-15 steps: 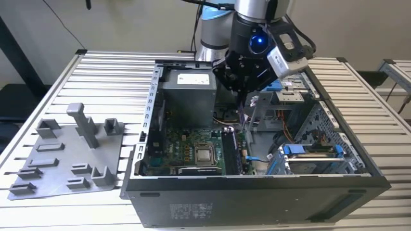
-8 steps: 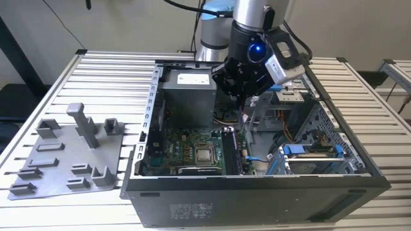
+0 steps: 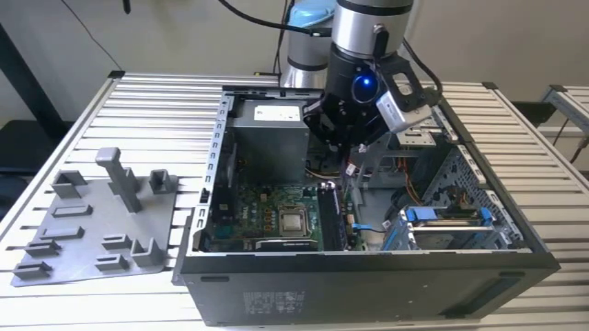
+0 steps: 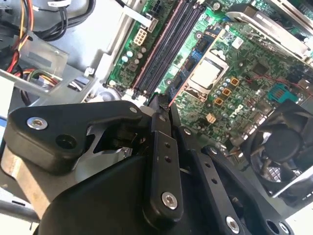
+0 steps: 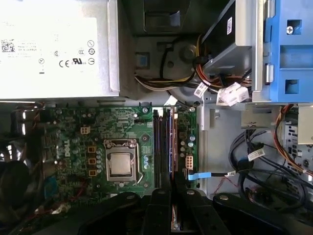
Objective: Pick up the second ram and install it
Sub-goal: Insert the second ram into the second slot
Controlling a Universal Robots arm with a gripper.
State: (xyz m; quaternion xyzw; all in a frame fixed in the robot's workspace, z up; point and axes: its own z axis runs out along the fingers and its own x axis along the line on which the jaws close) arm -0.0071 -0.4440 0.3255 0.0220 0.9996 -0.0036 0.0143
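My gripper (image 3: 345, 146) hangs inside the open computer case (image 3: 368, 283), above the far end of the long black memory slots (image 3: 332, 215). Its fingers are shut on the second ram (image 3: 349, 167), a thin board seen edge-on and hanging down from them. In the first wrist view the ram's (image 5: 174, 218) brownish edge runs out from between the black fingers (image 5: 159, 196), in line with the slots (image 5: 164, 147). The second wrist view has the fingers (image 4: 161, 147) pressed together over the far end of the slots (image 4: 164, 49).
A processor (image 3: 294, 222) sits on the green motherboard beside the slots. The grey power supply (image 3: 267, 134) stands at the case's back, with cable bundles (image 5: 171, 81) and a blue drive bracket (image 3: 446, 217) on the exterior view's right. A grey fixture plate (image 3: 92, 227) with posts lies left of the case.
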